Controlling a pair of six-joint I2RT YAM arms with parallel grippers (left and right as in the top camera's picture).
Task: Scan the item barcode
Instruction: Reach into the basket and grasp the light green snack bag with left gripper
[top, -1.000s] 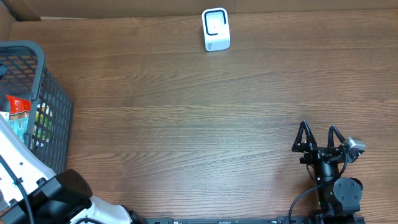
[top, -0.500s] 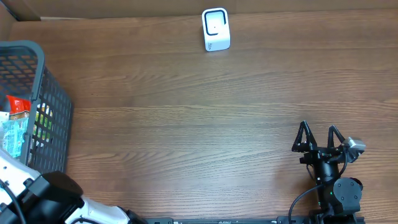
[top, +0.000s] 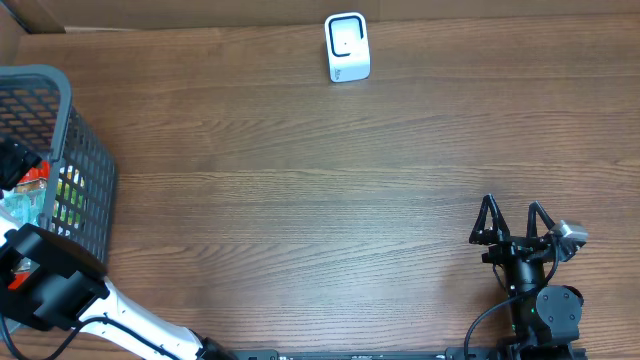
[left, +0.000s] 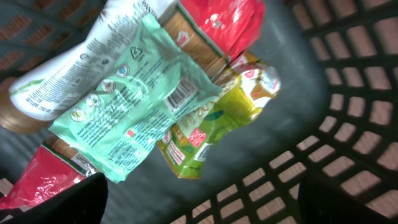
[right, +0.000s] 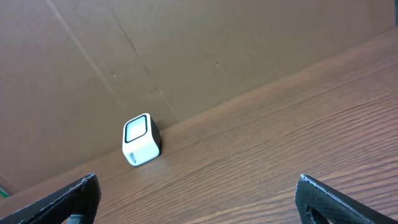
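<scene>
The left jaws hang spread and empty inside the basket (top: 62, 85) at the left edge of the table (top: 300, 220). They sit above a green pouch (left: 134, 112) whose barcode (left: 181, 96) faces up, so it is probably the item to pick. The right jaws rest spread near the front right corner, facing the scanner (top: 347, 47) at the far edge.

Beyond the left fingers (left: 62, 205), a red packet (left: 227, 22) runs off the top edge; print on the mint-green pouch (left: 134, 106) is illegible.
</scene>
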